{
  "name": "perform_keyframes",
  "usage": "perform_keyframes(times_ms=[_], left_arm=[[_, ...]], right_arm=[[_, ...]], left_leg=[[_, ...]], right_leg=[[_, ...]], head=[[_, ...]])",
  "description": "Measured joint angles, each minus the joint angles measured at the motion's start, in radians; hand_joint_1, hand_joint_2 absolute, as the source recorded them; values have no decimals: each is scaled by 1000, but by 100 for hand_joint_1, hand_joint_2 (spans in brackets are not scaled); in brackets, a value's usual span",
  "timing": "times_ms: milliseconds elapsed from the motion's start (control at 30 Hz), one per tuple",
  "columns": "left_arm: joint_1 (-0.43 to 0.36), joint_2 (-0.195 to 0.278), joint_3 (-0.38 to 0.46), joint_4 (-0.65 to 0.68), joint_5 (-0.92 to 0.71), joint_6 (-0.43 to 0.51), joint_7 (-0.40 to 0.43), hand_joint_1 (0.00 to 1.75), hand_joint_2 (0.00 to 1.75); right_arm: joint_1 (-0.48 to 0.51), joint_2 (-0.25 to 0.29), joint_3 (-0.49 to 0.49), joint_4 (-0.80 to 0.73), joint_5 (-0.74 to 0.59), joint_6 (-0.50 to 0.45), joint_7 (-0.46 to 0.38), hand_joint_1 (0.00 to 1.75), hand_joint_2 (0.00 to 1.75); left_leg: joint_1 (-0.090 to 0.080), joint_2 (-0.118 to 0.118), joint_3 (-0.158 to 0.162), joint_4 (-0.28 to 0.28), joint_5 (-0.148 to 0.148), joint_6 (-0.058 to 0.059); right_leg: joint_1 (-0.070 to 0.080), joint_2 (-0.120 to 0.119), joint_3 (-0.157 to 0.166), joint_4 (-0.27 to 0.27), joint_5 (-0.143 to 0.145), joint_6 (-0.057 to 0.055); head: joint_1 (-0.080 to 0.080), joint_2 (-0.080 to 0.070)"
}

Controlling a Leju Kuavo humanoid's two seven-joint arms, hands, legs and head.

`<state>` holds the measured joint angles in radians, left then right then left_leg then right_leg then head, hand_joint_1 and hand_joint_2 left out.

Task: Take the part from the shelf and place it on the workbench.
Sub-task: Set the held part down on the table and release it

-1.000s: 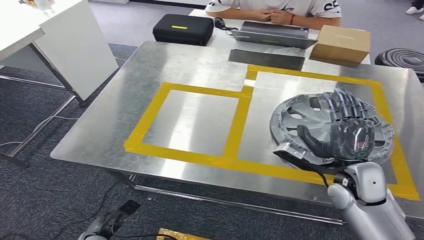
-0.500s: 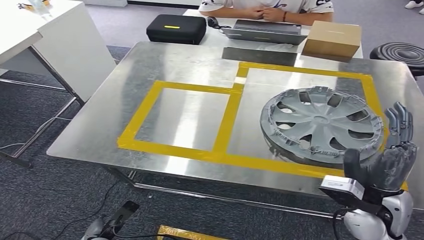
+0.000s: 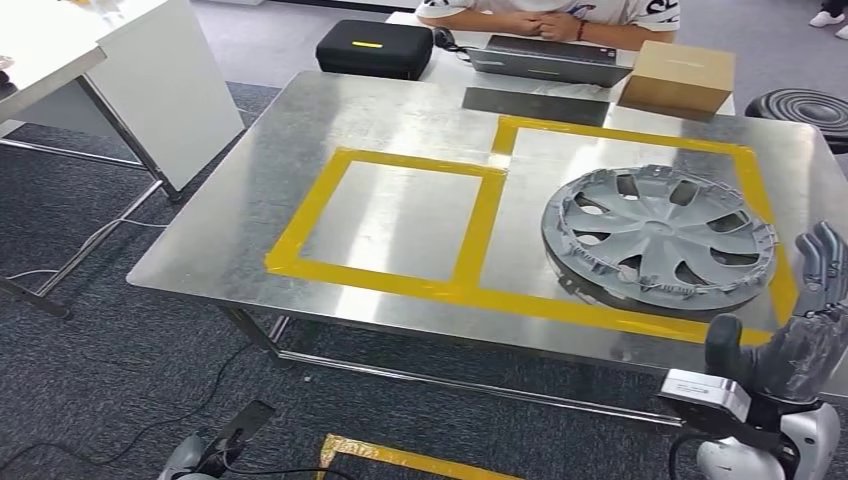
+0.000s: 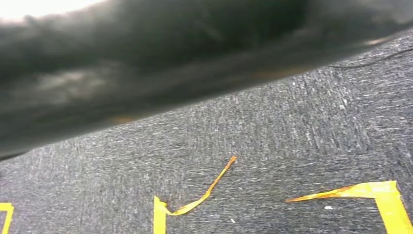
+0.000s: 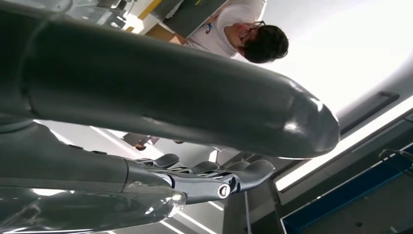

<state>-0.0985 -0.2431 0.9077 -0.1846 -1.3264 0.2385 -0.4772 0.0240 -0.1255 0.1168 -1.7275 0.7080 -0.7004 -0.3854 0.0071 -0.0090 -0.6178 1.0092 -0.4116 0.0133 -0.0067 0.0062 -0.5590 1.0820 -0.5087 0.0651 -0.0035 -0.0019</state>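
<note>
On the steel workbench [image 3: 300, 120], seen from the head, the grey wheel cover [image 3: 660, 235] lies flat inside the larger yellow-taped square. Right hand [image 3: 800, 335] stands off the near edge, fingers up and spread, holding nothing. From the right wrist, its fingers [image 5: 214, 178] extend straight, thumb [image 5: 195, 97] apart.

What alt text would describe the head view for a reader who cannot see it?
A grey wheel cover lies flat inside a yellow tape square on a metal workbench. The right robot hand hovers open beside its near edge, holding nothing.
</note>
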Motion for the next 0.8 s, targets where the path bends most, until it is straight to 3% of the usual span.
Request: perform_keyframes(times_ms=[33,67,167,200,267,333,367,400,433,500,567,667,700,733,800], left_arm=[[0,0,0,0,0,0,0,0,0],[0,0,0,0,0,1,0,0,0],[1,-1,0,0,0,1,0,0,0],[1,-1,0,0,0,2,0,0,0],[1,0,0,0,0,2,0,0,0],[1,0,0,0,0,2,0,0,0],[1,0,0,0,0,2,0,0,0],[1,0,0,0,0,2,0,0,0],[1,0,0,0,0,2,0,0,0],[-1,0,0,0,0,2,0,0,0],[-3,0,0,0,0,2,0,0,0],[-2,0,0,0,1,2,0,0,0],[-1,1,0,0,2,2,0,0,0],[-1,2,1,0,2,2,0,0,0],[0,1,1,0,4,2,0,0,0]], right_arm=[[0,0,0,-4,0,0,-1,0,0],[0,0,0,-6,0,0,-2,0,0],[3,2,-1,-10,0,0,-2,0,0],[3,4,-1,-11,0,0,-2,0,0],[3,7,-1,-14,0,0,-2,0,0],[6,8,-1,-14,0,0,-2,0,0],[8,8,-1,-14,0,0,-2,0,0],[9,9,-1,-14,0,0,-2,0,0],[11,9,-1,-14,0,0,-2,0,0],[12,10,-1,-15,0,0,-2,0,0],[11,10,-2,-16,0,0,-2,0,0],[14,11,-2,-17,0,0,-3,0,0],[16,11,-1,-17,0,0,-2,0,0],[17,11,-2,-17,-2,0,-2,0,0],[20,11,-1,-17,-11,1,-1,0,0]], left_leg=[[0,0,-2,-1,5,-5],[0,0,-3,-1,11,-11],[2,0,-9,-2,20,-31],[2,0,-16,11,3,-37],[2,1,-47,94,-76,-44],[2,1,-83,219,-156,-49],[2,1,-88,259,-170,-50],[2,1,-75,264,-162,-50],[2,1,-44,230,-139,-49],[2,1,52,92,-97,-47],[1,-1,110,-4,-87,-38],[-1,-2,106,-20,-79,-16],[0,-1,100,-20,-72,-7],[1,1,93,-21,-64,2],[1,2,74,-20,-48,12]], right_leg=[[2,1,33,-49,8,-4],[5,2,46,-74,9,-8],[8,2,32,-82,23,-29],[6,1,28,-85,31,-38],[2,-2,15,-88,50,-51],[2,-2,-9,-87,68,-54],[2,-2,-21,-86,76,-54],[2,-2,-31,-86,84,-52],[2,-3,-41,-85,91,-48],[2,-2,-56,-82,102,-39],[5,-2,-65,-77,113,-29],[4,-1,-73,-74,127,-14],[3,-1,-80,-63,113,-9],[2,-1,-92,-34,85,-4],[1,-2,-132,82,-4,3]], head=[[0,0],[0,0],[1,0],[-1,0],[-4,0],[-6,0],[-6,0],[-6,0],[-6,0],[-6,0],[-6,0],[-6,0],[-4,0],[-3,0],[0,0]])
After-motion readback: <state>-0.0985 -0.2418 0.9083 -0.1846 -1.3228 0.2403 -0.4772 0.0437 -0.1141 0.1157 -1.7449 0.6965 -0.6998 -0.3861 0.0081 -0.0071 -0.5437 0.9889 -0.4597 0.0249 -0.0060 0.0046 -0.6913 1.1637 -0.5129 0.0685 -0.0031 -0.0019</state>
